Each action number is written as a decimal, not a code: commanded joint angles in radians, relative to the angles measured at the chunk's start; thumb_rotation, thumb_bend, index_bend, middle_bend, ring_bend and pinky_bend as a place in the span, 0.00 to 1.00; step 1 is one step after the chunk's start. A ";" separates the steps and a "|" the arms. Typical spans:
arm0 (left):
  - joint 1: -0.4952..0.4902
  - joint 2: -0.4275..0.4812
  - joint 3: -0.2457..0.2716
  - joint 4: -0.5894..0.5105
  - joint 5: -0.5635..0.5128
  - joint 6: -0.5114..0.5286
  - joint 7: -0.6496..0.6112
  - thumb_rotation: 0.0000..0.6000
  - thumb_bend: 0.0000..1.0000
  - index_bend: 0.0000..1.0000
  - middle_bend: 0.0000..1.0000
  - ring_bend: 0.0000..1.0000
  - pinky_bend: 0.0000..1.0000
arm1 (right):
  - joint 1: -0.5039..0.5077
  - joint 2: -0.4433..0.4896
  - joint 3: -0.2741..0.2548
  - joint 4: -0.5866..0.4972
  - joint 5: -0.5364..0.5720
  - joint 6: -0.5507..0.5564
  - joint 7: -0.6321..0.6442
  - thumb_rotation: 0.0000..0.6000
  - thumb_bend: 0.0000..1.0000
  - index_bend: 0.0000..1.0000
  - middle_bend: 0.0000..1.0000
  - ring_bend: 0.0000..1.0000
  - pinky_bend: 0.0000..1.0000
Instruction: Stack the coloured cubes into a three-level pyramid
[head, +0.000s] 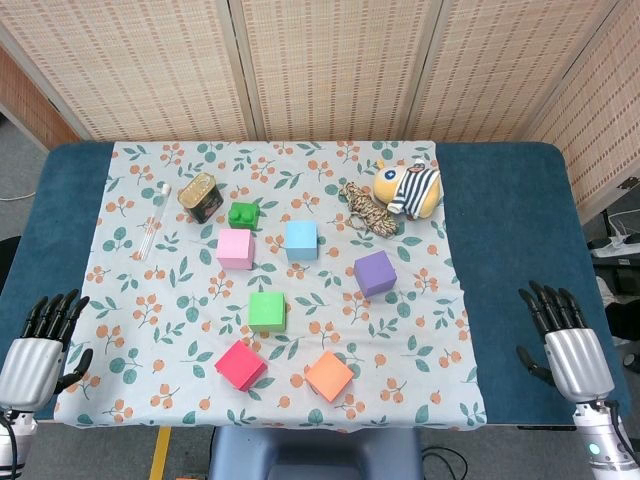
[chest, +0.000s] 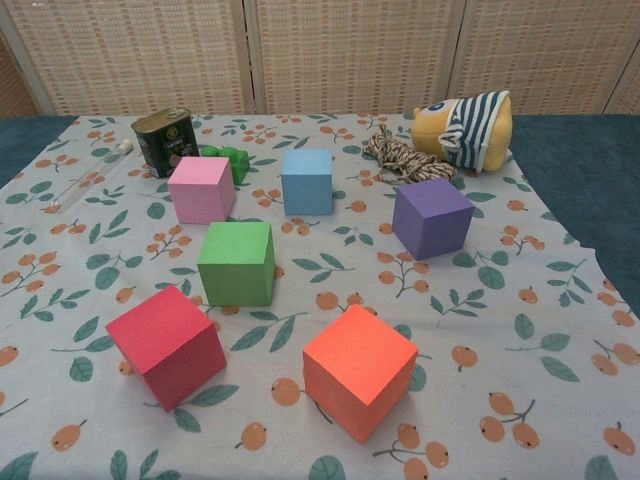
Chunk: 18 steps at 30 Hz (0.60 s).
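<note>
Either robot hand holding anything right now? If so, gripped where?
Nothing is held. The left robot hand and right robot hand both hover open above the table edges, fingers apart, away from the six coloured cubes on the floral cloth.

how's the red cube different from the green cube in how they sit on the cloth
The red cube lies turned, one corner pointing toward the robot; the green cube sits nearly square-on. The red cube lies nearer the table's front edge, the green cube more central. Both stand alone, unstacked, on the floral cloth.
</note>
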 joint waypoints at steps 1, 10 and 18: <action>0.001 0.001 -0.001 -0.006 -0.005 -0.003 0.006 1.00 0.42 0.00 0.00 0.00 0.04 | 0.005 -0.003 -0.002 0.000 0.000 -0.011 -0.012 1.00 0.23 0.00 0.00 0.00 0.00; 0.000 0.004 -0.003 -0.008 -0.003 0.003 -0.012 1.00 0.42 0.00 0.00 0.00 0.04 | 0.052 -0.018 0.015 -0.017 0.016 -0.081 -0.049 1.00 0.23 0.00 0.00 0.00 0.00; -0.017 0.004 -0.009 -0.001 -0.012 -0.025 -0.027 1.00 0.42 0.00 0.00 0.00 0.04 | 0.331 -0.021 0.149 -0.128 0.197 -0.480 -0.266 1.00 0.23 0.00 0.00 0.00 0.00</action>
